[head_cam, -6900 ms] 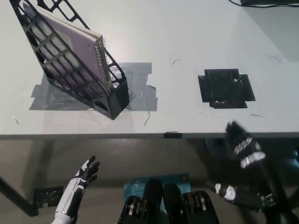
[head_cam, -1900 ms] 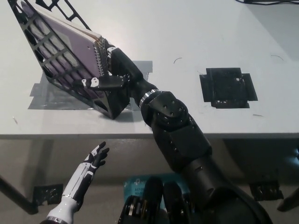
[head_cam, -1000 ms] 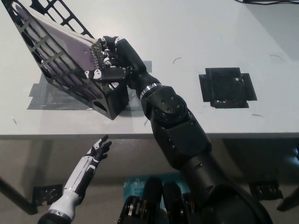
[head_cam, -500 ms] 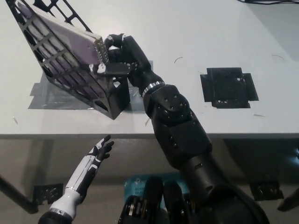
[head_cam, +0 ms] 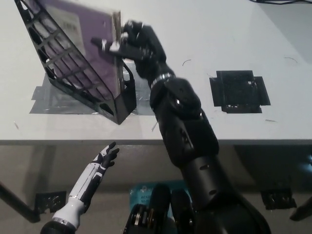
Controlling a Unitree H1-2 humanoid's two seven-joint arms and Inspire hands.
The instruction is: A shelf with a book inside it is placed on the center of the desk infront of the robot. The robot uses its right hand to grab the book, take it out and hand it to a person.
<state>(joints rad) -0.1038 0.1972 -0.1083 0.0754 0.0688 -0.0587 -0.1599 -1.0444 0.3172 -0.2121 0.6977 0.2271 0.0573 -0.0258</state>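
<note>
My right hand [head_cam: 136, 44] pinches the book [head_cam: 83, 36] at its spiral edge, the book half inside the shelf [head_cam: 85, 87]. It looks light but floppy, so I'd grip near the binding. Left hand [head_cam: 100, 163] idles open below the desk [head_cam: 219, 29].

Shelf [head_cam: 78, 80] stands at the desk's [head_cam: 204, 24] far left, leaning, its open top facing right and up. Book [head_cam: 83, 39] sticks out of that opening, right hand [head_cam: 134, 41] clamped on its spine edge, so the mouth of the shelf is blocked. Black arm runs from the near right up to the shelf and cuts across the desk's middle. Right of the arm the desk is bare and open except for a flat black tape patch [head_cam: 239, 91], no obstacle. Far side beyond the hand is open too. Grey tape [head_cam: 48, 100] under the shelf lies flat. Left hand [head_cam: 100, 163] hangs below the near edge, fingers spread, clear of everything.
</note>
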